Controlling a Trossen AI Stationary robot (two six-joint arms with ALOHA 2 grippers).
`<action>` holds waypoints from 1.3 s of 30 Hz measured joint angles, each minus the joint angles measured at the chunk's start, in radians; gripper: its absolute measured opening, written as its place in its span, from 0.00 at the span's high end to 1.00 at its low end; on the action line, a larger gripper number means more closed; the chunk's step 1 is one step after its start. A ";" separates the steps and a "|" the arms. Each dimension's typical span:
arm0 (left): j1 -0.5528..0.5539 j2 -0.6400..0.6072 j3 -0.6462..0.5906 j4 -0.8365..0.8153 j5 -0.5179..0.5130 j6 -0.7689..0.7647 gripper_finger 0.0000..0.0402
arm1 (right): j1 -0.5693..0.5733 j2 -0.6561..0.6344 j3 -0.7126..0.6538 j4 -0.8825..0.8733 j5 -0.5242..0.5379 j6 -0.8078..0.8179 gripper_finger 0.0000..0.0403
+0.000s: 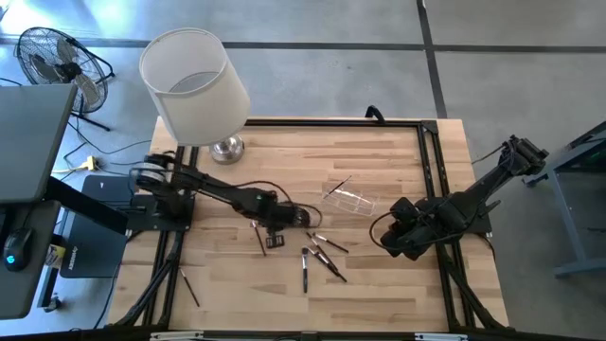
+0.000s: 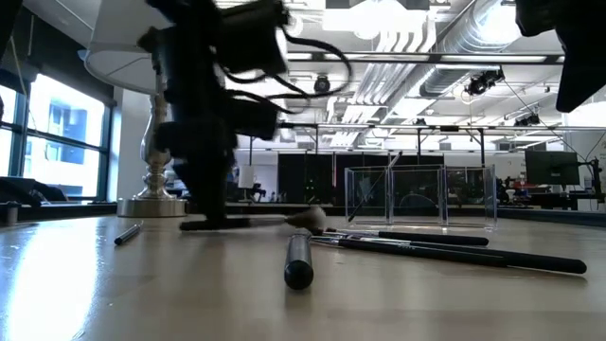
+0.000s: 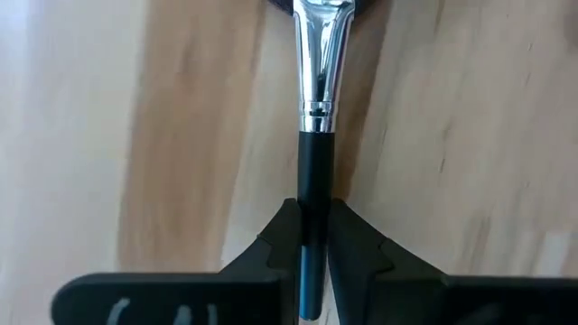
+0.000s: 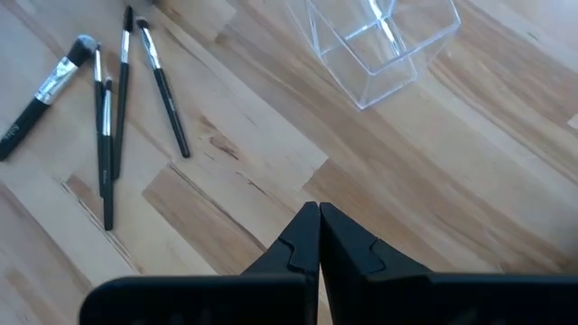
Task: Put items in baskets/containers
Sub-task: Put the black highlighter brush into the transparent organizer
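Nearest us in the low view, a dark brush handle (image 2: 298, 260) lies end-on on the table (image 1: 398, 294). We note the left gripper (image 3: 312, 236) low at mid-table, pinching a black-handled brush (image 3: 316, 135) with a chrome ferrule. Loose brushes (image 4: 108, 117) lie scattered beside it. The clear box (image 1: 348, 199) stands beyond them, one brush (image 1: 339, 187) inside. The right gripper (image 4: 319, 236), pressed together, hovers near the box.
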 joint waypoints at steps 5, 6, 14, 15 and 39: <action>0.000 -0.166 -0.154 0.197 -0.013 -0.111 0.93 | 0.000 -0.001 0.000 0.027 0.039 -0.012 1.00; 0.000 -0.185 -0.166 0.256 -0.030 -0.125 0.93 | 0.000 -0.001 0.000 0.030 0.057 -0.015 1.00; 0.001 -0.277 -0.174 0.467 -0.221 -0.151 0.93 | -0.053 0.003 0.000 0.106 0.210 -0.035 1.00; 0.001 -0.273 -0.164 0.488 -0.250 -0.155 0.93 | -0.064 0.003 -0.001 0.126 0.223 -0.062 1.00; 0.001 -0.253 0.005 0.519 -0.641 -0.144 0.93 | -0.470 0.067 0.000 1.057 0.151 -0.978 0.71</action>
